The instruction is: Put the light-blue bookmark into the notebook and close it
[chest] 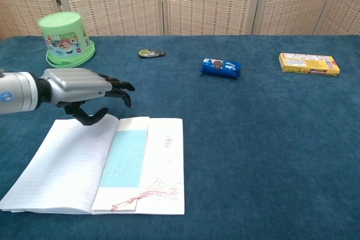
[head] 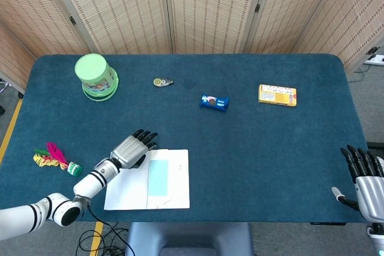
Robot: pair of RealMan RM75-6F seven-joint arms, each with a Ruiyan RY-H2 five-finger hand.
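The open notebook (head: 174,175) (chest: 62,161) lies flat at the table's near left. The light-blue bookmark (head: 158,177) (chest: 125,157) rests on it by the spine, with a thin tassel trailing toward the front edge. My left hand (head: 132,147) (chest: 84,89) hovers over the notebook's far left corner, fingers apart and holding nothing. My right hand (head: 367,179) sits at the table's near right edge in the head view, fingers spread and empty.
A green tub (head: 95,77) (chest: 64,39) stands upside down at the far left. A small round tape (head: 162,82) (chest: 151,54), a blue snack pack (head: 214,102) (chest: 220,67) and a yellow box (head: 277,95) (chest: 308,63) lie across the back. A pink-and-yellow feathered toy (head: 56,159) lies at left.
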